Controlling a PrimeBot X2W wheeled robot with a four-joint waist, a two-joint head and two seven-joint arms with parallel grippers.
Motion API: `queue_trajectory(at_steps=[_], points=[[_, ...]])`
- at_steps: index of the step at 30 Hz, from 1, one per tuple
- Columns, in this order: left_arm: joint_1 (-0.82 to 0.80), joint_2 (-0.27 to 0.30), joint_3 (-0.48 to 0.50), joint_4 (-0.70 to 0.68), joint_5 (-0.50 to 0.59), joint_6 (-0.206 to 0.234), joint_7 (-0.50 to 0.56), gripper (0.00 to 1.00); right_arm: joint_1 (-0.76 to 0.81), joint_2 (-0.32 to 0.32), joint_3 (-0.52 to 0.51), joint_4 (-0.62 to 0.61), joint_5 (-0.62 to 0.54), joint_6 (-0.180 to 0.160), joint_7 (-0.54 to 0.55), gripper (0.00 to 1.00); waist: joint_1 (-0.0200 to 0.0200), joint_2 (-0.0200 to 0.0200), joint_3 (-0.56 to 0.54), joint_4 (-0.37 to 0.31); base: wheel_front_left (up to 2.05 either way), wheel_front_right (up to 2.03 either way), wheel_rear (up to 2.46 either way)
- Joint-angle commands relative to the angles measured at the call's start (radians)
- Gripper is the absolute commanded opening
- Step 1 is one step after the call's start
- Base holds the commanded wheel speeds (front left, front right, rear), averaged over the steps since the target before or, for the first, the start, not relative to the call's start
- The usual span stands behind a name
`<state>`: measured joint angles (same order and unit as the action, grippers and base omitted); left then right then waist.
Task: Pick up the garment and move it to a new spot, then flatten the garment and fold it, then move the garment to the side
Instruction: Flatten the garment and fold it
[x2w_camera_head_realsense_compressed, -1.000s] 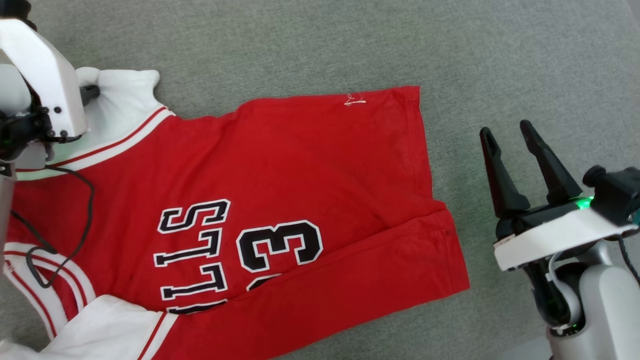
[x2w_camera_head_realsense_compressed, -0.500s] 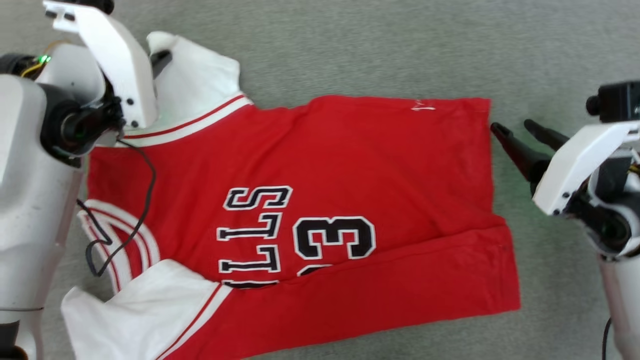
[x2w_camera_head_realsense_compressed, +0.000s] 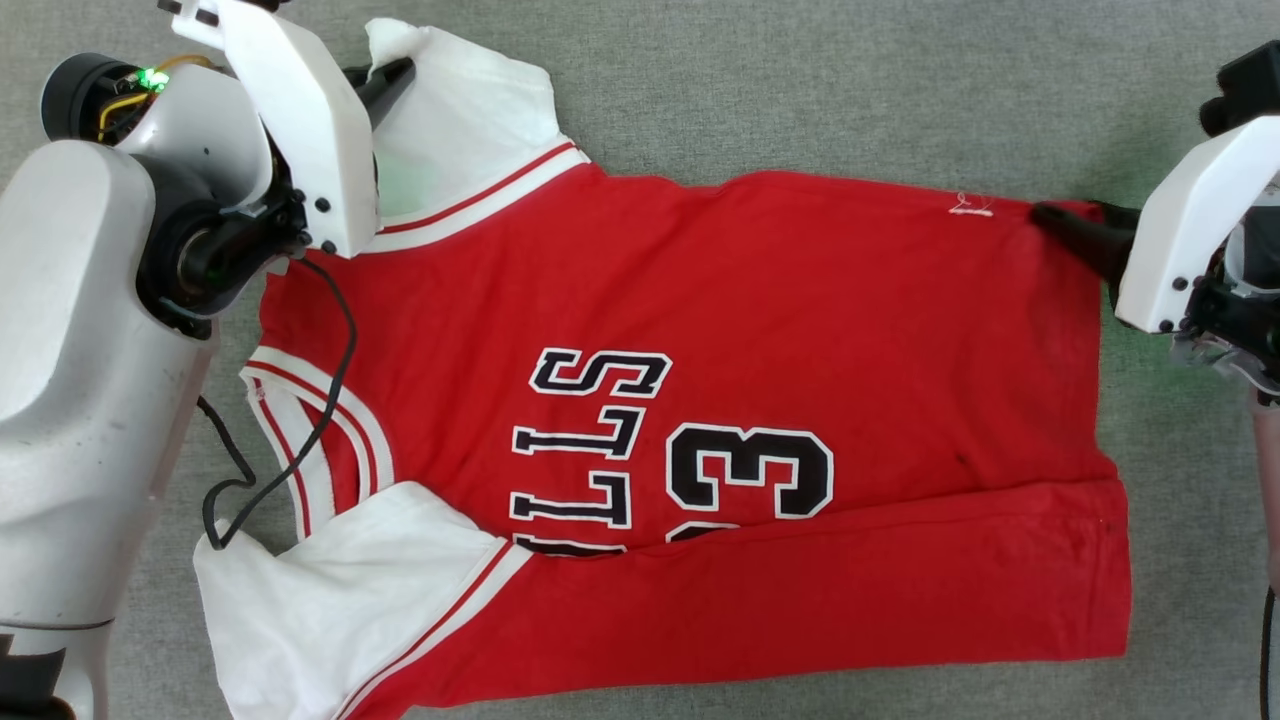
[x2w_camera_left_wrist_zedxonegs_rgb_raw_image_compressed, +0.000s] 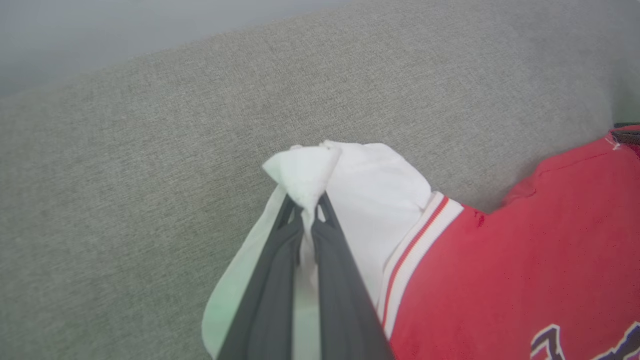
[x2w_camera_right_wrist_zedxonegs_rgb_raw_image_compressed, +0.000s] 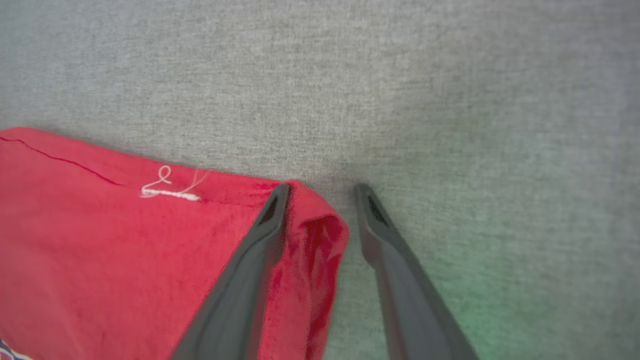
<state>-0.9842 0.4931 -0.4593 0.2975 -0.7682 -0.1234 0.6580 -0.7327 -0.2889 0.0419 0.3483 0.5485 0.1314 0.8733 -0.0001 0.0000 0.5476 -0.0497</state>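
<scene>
While the garment (x2w_camera_head_realsense_compressed: 720, 300) lies spread on the grey fabric surface (x2w_camera_head_realsense_compressed: 800, 90) with its lettering face up, both arms reach in at its far edge. Its neck (x2w_camera_head_realsense_compressed: 300, 440) points to the robot's left and its hem to the robot's right. Along the near edge, a long red strip is folded up over the body and covers the bottom of the lettering.

At the far left corner, the left hand (x2w_camera_left_wrist_zedxonegs_rgb_raw_image_compressed: 306, 200) is clenched on the white sleeve (x2w_camera_left_wrist_zedxonegs_rgb_raw_image_compressed: 370, 185). A bunched tuft of white cloth is pinched between its two fingers and pokes out past their tips. The rest of that sleeve spreads beside the hand, towards the red-and-white trim.

At the far right corner, the right hand (x2w_camera_right_wrist_zedxonegs_rgb_raw_image_compressed: 322, 192) is released, with its fingers standing apart. They straddle the corner of the hem (x2w_camera_right_wrist_zedxonegs_rgb_raw_image_compressed: 315, 235): one finger rests on top of the red cloth and the other lies just off its edge on the grey fabric. A small loop of white thread (x2w_camera_right_wrist_zedxonegs_rgb_raw_image_compressed: 167, 190) sits on the hem beside that hand.
</scene>
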Motion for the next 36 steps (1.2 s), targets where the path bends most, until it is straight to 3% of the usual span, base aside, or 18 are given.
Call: queue_trajectory(at_steps=[1, 13, 22, 28, 33, 34, 35, 36], points=[[0.008, 0.003, -0.003, -0.002, 0.009, -0.004, -0.012, 0.00, 0.050, 0.035, 0.032, 0.064, -0.007, -0.001, 0.031, 0.00, 0.0001, 0.0000, -0.001, 0.003, 0.00, 0.00, 0.00], [0.160, 0.030, 0.051, -0.015, -0.038, 0.014, -0.151, 0.00, 0.103, -0.032, 0.028, -0.111, -0.043, -0.001, -0.117, 0.00, 0.0001, 0.0000, -0.134, 0.027, 0.00, 0.00, 0.00], [0.512, 0.055, 0.110, -0.145, -0.080, 0.100, -0.280, 0.00, 0.350, -0.032, 0.000, -0.215, -0.043, -0.001, -0.167, 0.00, 0.0001, 0.0000, -0.304, 0.073, 0.00, 0.00, 0.00], [0.739, 0.031, 0.086, -0.214, -0.103, 0.162, -0.301, 0.00, 0.526, 0.001, -0.060, -0.209, -0.033, -0.001, -0.198, 0.00, 0.0001, 0.0000, -0.382, 0.103, 0.00, 0.00, 0.00], [0.849, 0.004, 0.051, -0.216, -0.131, 0.174, -0.287, 0.00, 0.610, 0.024, -0.098, -0.192, -0.046, -0.001, -0.242, 0.00, 0.0001, 0.0000, -0.414, 0.108, 0.00, 0.00, 0.00], [0.868, -0.004, 0.046, -0.213, -0.135, 0.175, -0.290, 0.12, 0.630, 0.031, -0.106, -0.186, -0.051, -0.001, -0.254, 0.28, 0.0001, 0.0000, -0.420, 0.109, 0.00, 0.00, 0.00], [0.883, -0.013, 0.043, -0.206, -0.141, 0.177, -0.298, 0.49, 0.646, 0.036, -0.111, -0.179, -0.052, -0.001, -0.266, 0.70, 0.0001, 0.0000, -0.425, 0.108, 0.00, 0.00, 0.00], [0.898, -0.019, 0.039, -0.196, -0.145, 0.174, -0.303, 0.98, 0.655, 0.038, -0.115, -0.175, -0.054, -0.001, -0.282, 1.00, 0.0001, 0.0000, -0.429, 0.107, 0.00, 0.00, 0.00]])
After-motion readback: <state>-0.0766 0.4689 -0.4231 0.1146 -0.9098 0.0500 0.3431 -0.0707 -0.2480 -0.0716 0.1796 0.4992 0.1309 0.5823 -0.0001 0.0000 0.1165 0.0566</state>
